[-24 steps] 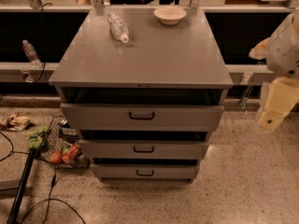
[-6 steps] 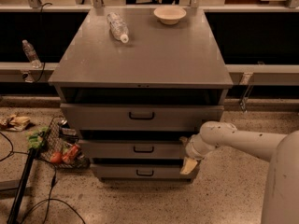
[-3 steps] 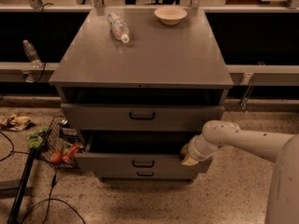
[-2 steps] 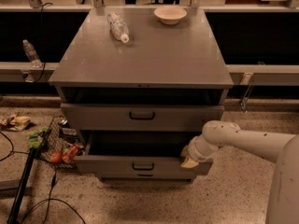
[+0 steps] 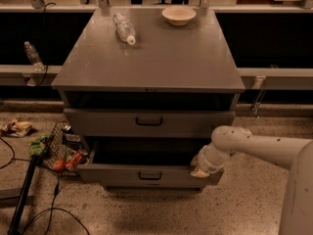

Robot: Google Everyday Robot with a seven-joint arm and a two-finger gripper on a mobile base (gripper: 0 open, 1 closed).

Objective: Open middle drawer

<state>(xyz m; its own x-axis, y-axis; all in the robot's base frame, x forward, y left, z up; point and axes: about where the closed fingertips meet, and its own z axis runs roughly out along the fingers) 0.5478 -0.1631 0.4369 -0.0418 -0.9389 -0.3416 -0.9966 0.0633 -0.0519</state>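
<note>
The grey cabinet (image 5: 146, 58) has three drawers. The middle drawer (image 5: 122, 174) is pulled well out, its dark inside showing above a low front with a small black handle (image 5: 149, 176). The top drawer (image 5: 146, 123) with its handle stands only slightly out. The lowest drawer is hidden under the pulled-out one. My gripper (image 5: 200, 168) is at the right end of the middle drawer's front, at its top edge, on the end of the white arm (image 5: 259, 148) that comes in from the right.
A clear plastic bottle (image 5: 124, 29) lies on the cabinet top, and a pale bowl (image 5: 179, 14) stands at the back. A wire basket with litter (image 5: 63, 153) sits left of the drawers. Cables and a dark pole (image 5: 24, 195) lie on the floor at left.
The arm came in from the right to the middle drawer, and the drawer has slid out toward the camera. It now covers the lowest drawer.
</note>
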